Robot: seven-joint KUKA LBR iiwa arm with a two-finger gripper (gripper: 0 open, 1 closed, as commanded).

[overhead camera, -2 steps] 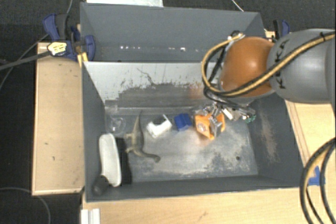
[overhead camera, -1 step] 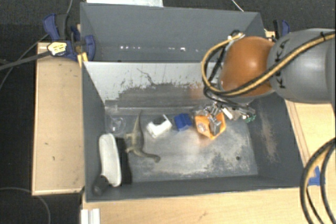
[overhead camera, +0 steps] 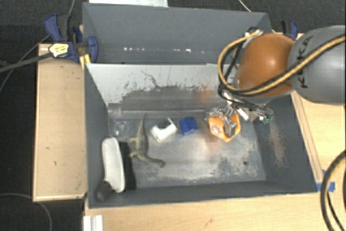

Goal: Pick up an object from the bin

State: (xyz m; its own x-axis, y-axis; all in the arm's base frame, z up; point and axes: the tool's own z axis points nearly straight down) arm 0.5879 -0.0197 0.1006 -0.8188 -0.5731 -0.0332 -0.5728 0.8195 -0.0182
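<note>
1. Now the gripper (overhead camera: 230, 120) is seen low in the right part of the grey bin (overhead camera: 178, 35), close to the floor.
2. Whether it is open or closed cannot be told.
3. A small orange thing (overhead camera: 217, 128) is seen right at the gripper's tip, on the bin floor. It is lumpy and bright orange, with a pale patch on it. Whether it is gripped cannot be told.
4. A round orange-brown cover (overhead camera: 265, 65) is fixed on the wrist above, and looped cables (overhead camera: 227, 59) are hung around it.
5. The letters "KUKA" can be read on the grey arm (overhead camera: 319, 70).
6. A little blue block (overhead camera: 187, 126) is laid near the orange thing, to its left, and a white piece (overhead camera: 163, 131) is laid just beside the block.
7. Farther left, a bent grey-brown thing (overhead camera: 141, 150) is spread on the floor.
8. A long white thing (overhead camera: 113, 165) is laid along the left wall, with a dark strip (overhead camera: 128, 164) touching it.
</note>
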